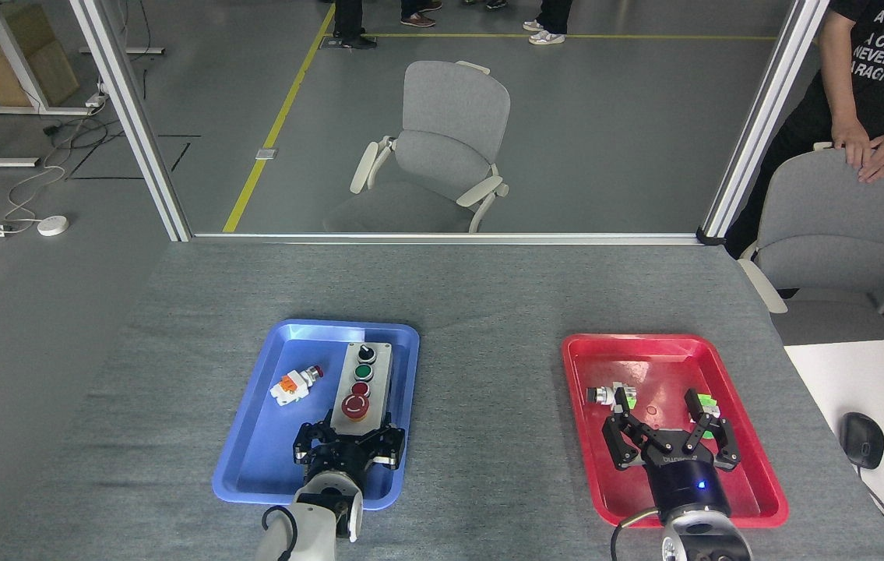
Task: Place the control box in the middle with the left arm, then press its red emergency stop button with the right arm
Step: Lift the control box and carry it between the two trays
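- Head view: control box (360, 383) lies in the blue tray (255, 460), long axis running away from the robot.
- Left gripper (348, 447) sits at its near end, fingers straddling it; whether they clamp it, I cannot tell.
- Right gripper (671, 439) hangs spread over the red tray (753, 483), well apart.
- Middle (488, 405) lies to the box's right.

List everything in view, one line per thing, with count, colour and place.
control box: one, light grey, right half of blue tray
blue tray: one, table left
loose button part: one, white and orange, blue tray
red tray: one, table right
small parts: two, green and grey, red tray
table: one, grey
chairs: two, grey, beyond table
mouse: one, black, white desk at right
person: one, black shirt, hands on right chair
left pincer: black, at box's near end
right pincer: black, open, over red tray
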Controlling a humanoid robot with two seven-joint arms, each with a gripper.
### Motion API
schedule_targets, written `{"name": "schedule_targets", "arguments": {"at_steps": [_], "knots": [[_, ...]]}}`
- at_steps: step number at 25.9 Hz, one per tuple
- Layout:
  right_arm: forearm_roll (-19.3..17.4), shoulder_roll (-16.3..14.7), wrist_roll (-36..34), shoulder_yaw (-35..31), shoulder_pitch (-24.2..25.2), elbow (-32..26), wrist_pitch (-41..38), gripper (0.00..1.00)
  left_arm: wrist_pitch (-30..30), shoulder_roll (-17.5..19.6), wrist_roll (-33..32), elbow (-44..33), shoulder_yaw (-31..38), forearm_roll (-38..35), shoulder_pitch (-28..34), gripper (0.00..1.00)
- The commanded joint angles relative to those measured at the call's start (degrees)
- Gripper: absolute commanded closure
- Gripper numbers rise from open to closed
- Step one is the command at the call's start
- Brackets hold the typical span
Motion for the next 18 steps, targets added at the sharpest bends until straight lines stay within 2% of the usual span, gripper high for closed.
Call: {"name": "schedule_targets", "arguments": {"at_steps": [1, 2, 4, 8, 12, 15, 18], "knots": [[-0.1, 0.0, 0.2, 0.0, 0.0, 0.0, 0.0, 0.02, -4.3, 0.2, -0.7, 0.2, 0.2, 1.7, -0.4, 0.84], [-0.1, 0.0, 0.2, 0.0, 0.0, 0.0, 0.0, 0.02, -4.7, 0.4, -0.7, 0.3, 0.2, 2.9, -0.6, 0.87], [0.0, 0.0, 0.2, 0.0, 0.1, 0.0, 0.0, 0.02, -5.1, 0.7, -0.5, 0.2, 0.1, 4.4, -0.6, 1.0], [-0.1, 0.0, 0.2, 0.0, 0.1, -0.1, 0.0, 0.02, -5.0, 2.4, -0.2, -0.1, 0.2, 4.3, -1.5, 1.0], [0.0, -0.1, 0.2, 0.0, 0.2, -0.1, 0.0, 0.02, -5.3, 6.5, -0.4, -5.3, 0.2, 6.4, -1.1, 1.0], [0.0, -0.1, 0.2, 0.0, 0.2, -0.1, 0.0, 0.02, -5.3, 7.1, -0.6, -10.5, 0.1, 10.4, 0.0, 1.0], [-0.1, -0.1, 0.2, 0.0, 0.3, -0.2, 0.0, 0.02, -5.5, 6.7, -0.8, -15.4, -0.2, 10.9, 1.5, 1.0]]}}
